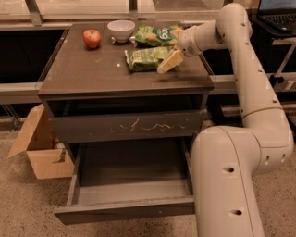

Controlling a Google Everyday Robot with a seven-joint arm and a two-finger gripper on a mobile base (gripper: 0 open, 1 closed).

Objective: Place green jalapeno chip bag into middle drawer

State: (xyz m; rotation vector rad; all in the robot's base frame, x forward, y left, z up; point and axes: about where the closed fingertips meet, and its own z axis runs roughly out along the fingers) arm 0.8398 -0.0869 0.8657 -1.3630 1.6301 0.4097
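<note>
Crinkled light-green jalapeno chip bag point(147, 59) lies on the dark-brown cabinet top point(92, 69), with the cream gripper point(170, 61) at its right end; grip state cannot be told. Risk: a shallow edge pinch could let the bag slip before it reaches the open dark-grey middle drawer point(125, 210) below.

Lying on the dark cabinet top point(92, 76): an apple point(92, 38) toward the back left, a white bowl point(121, 30) just to its right at the back edge, and a green bag point(157, 34) with a dark oval logo beside the bowl. Hanging low over the top, just in front of that bag's right end: the gripper point(170, 61). Sitting closed under the top: a drawer front point(125, 127) bearing white scratches. Standing open on the speckled floor point(27, 208) at the left: a cardboard box point(44, 152). Showing at the upper right corner: a laptop point(277, 14).
</note>
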